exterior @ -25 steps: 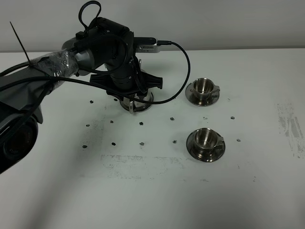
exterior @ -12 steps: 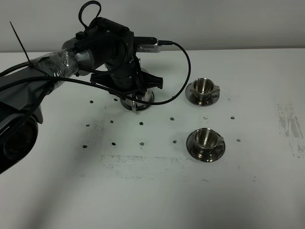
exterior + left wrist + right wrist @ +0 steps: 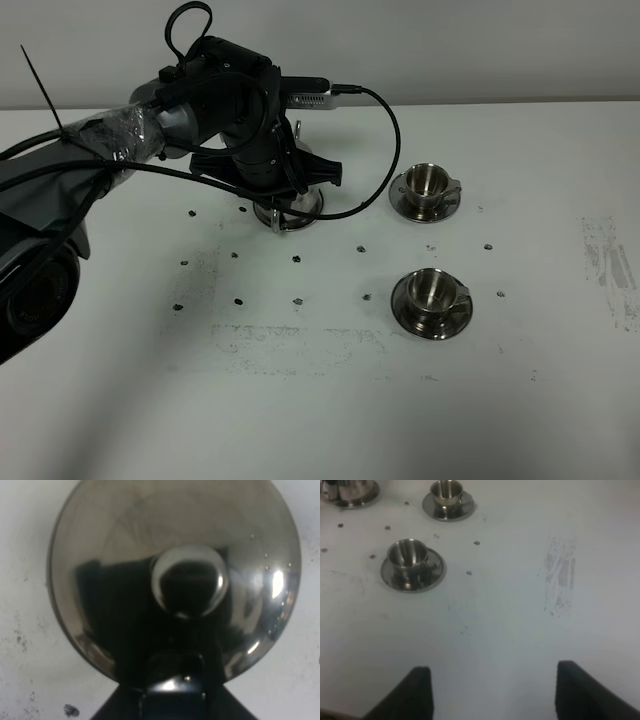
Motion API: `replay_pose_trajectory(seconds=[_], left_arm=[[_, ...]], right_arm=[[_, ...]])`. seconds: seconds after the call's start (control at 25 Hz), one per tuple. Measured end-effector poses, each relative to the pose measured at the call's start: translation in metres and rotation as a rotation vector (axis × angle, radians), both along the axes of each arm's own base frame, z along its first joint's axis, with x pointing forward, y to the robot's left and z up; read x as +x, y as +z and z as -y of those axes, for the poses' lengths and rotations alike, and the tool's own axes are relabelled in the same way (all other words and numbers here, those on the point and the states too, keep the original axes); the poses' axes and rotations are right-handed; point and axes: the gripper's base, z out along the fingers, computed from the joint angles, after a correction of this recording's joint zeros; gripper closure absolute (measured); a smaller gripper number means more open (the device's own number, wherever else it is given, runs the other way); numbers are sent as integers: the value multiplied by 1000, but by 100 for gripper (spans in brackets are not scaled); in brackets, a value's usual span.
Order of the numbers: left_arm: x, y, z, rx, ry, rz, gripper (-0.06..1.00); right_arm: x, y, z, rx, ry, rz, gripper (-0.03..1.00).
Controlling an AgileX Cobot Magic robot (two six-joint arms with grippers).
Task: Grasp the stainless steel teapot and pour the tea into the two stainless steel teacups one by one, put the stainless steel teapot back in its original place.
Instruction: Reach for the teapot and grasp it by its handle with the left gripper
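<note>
Grasping: left gripper (image 3: pixel 172 692) closed narrow on stainless steel teapot (image 3: pixel 175 555), low on tabletop (image 3: pixel 300 400), well left of 2 teacups (image 3: pixel 428 182) (image 3: pixel 432 290).
Right gripper (image 3: pixel 494 687): wide, empty.
Next: lift level, carry toward teacups.

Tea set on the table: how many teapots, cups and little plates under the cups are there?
teapot: 1
teacups: 2
saucers under the cups: 2
Total: 5
</note>
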Motion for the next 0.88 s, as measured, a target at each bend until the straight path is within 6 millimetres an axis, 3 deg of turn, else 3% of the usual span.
replay_pose_trajectory(seconds=[0.88], left_arm=[[-2,0,-1,36,-93,-14,74]], right_arm=[[0,0,0,0,0,0,42]])
